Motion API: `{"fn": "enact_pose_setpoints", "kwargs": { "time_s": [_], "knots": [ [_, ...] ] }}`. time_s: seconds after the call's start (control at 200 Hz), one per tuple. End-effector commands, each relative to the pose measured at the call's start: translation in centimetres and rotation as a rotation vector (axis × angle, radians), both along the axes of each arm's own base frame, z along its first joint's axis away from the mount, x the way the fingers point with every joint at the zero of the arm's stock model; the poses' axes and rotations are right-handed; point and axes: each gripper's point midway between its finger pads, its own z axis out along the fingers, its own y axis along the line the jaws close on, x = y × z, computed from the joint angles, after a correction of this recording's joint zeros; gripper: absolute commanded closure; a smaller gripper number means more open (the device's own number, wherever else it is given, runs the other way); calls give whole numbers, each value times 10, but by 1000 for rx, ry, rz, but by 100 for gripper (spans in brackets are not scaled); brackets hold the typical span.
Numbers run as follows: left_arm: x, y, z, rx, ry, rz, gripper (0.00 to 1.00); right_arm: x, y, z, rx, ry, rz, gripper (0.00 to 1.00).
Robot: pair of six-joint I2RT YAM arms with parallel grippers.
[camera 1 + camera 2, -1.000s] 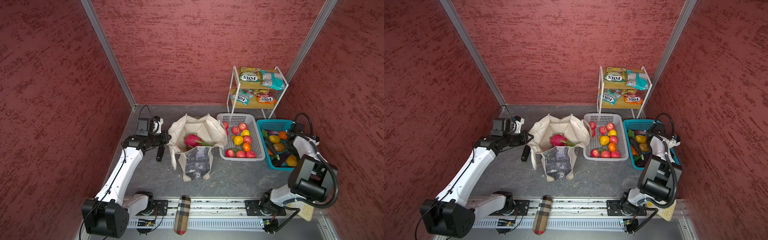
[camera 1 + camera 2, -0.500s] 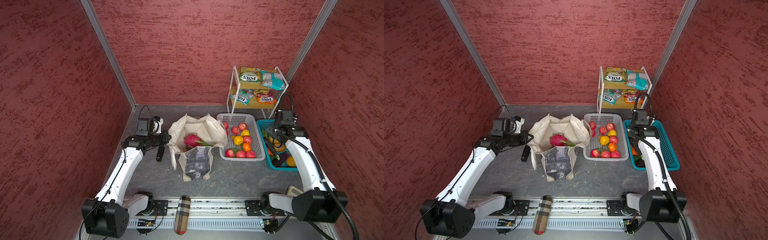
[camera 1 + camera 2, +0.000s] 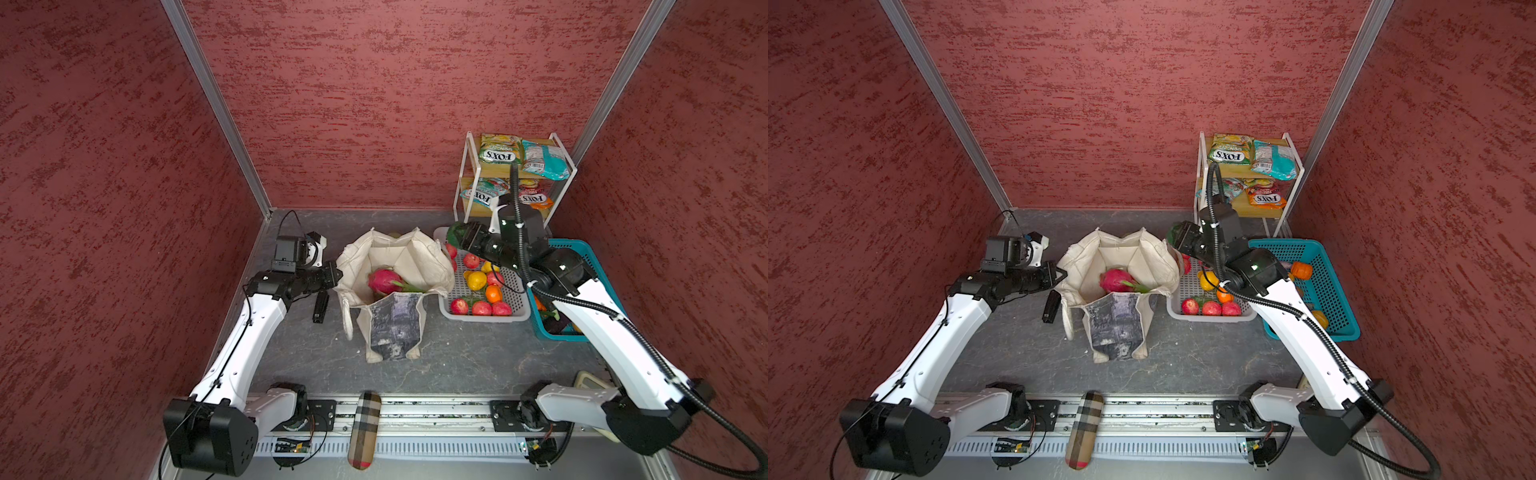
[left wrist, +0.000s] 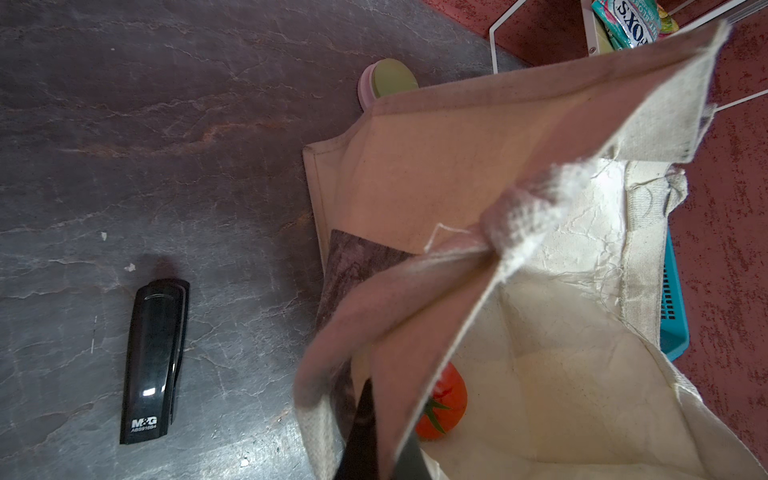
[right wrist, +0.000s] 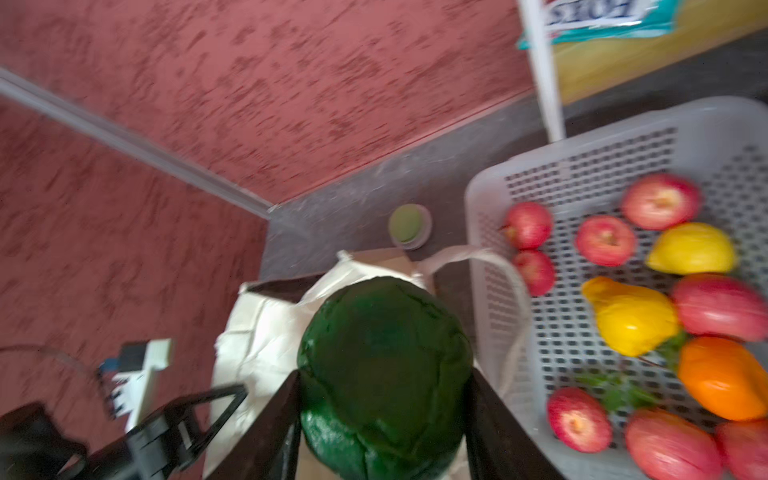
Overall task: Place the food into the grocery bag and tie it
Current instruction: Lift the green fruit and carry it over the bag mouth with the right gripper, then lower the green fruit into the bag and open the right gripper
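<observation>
Left gripper [image 3: 336, 276]: we see it closed tight on the left rim of the grocery bag [image 3: 395, 328]. In the left wrist view the cream cloth is pinched between its fingers [image 4: 359, 436] and lifted.
Right gripper [image 5: 384, 392]: its jaws stand about half wide and grip a dark green round vegetable [image 3: 454, 233] on two sides.
Place of the green vegetable: in both top views it hangs in the air over the far left corner of the white basket [image 3: 482, 318], just beside the right rim of the bag. It is not inside the bag.
Grocery bag: it stands upright on the grey floor between the two arms, with the mouth open and the printed side toward the rail.
Inside the bag: we see a pink dragon fruit [image 3: 384, 280] and a red tomato [image 4: 442, 405].
White basket: it is just right of the bag and holds red apples and yellow and orange pieces.
Blue basket [image 3: 582, 253]: it is right of the white one and partly hidden by the right arm.
Rack [image 3: 468, 178]: it stands in the far right corner, with FOX'S packets [image 3: 496, 151] on both shelves.
Stapler [image 4: 156, 357]: it is black and lies on the floor near the bag's left side.
</observation>
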Motion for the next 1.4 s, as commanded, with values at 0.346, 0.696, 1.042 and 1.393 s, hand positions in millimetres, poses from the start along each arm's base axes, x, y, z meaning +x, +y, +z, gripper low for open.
{"fn": "enact_pose_setpoints", "kwargs": {
  "time_s": [0.346, 0.696, 1.042, 1.393],
  "knots": [
    [2, -2, 4, -4, -24, -9, 100, -22, 132, -29, -54, -12, 337, 50],
    [0, -3, 6, -5, -33, -13, 100, -17, 150, -59, -91, 31, 363, 49],
    [-1, -5, 7, -6, -36, -18, 100, -4, 163, -100, -138, 82, 359, 48],
    [-2, -5, 8, 0, -42, -19, 100, 9, 164, -164, -270, 186, 324, 46]
  ]
}}
